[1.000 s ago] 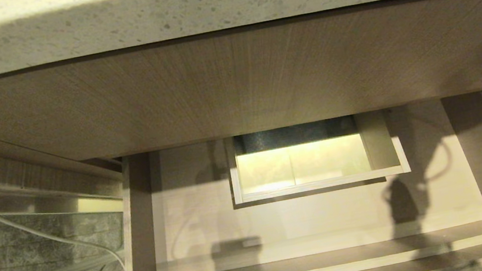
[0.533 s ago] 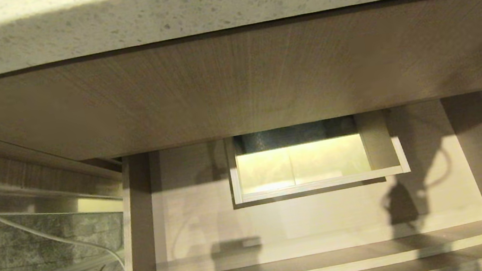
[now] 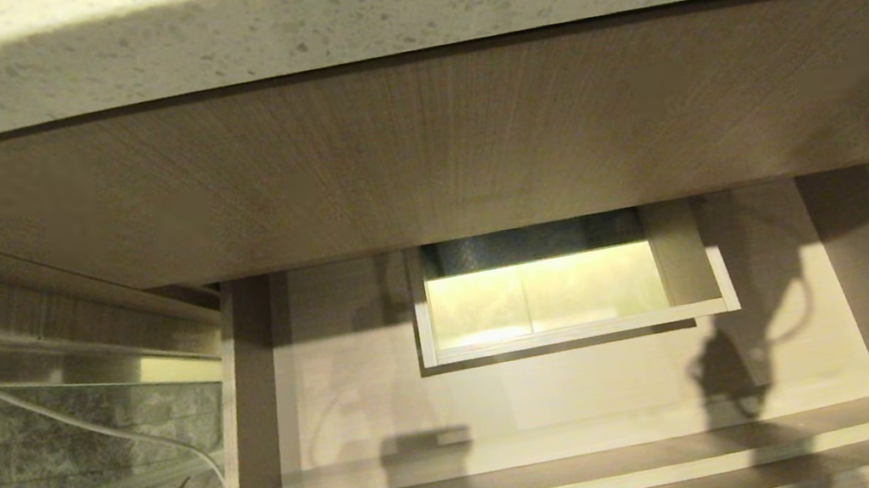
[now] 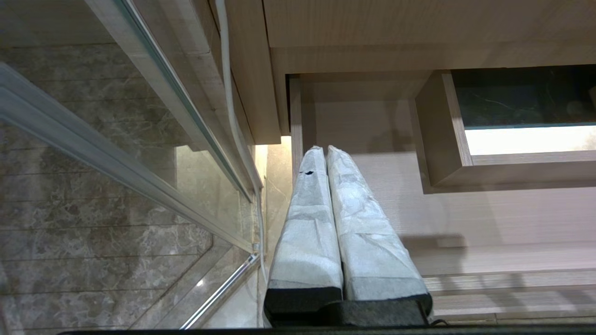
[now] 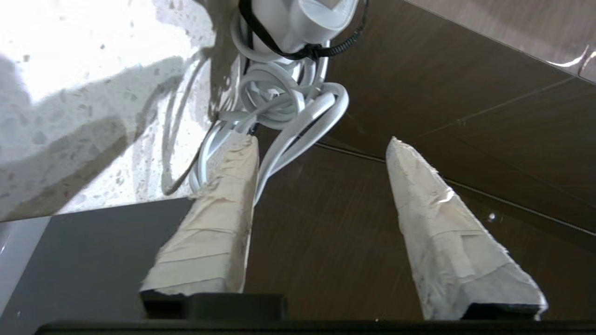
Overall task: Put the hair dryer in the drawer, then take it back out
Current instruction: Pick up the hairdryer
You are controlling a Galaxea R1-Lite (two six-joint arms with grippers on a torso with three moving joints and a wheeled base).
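Right tool (image 5: 321, 142) stands spread, its taped fingers (image 5: 219, 209) apart with nothing pinched; the hair dryer (image 5: 298, 18) lies just ahead at the speckled bench (image 5: 70, 93) edge, its bundled cord (image 5: 274, 102) touching one fingertip. Left tool (image 4: 326, 151) is pressed together, hanging over the drawer (image 3: 600, 484) – which I see pulled out, its floor bare around the boxed cut-out (image 3: 577, 332). Since a second ago, only the shadow (image 3: 729, 372) has shifted. Dryer's head is cut off.
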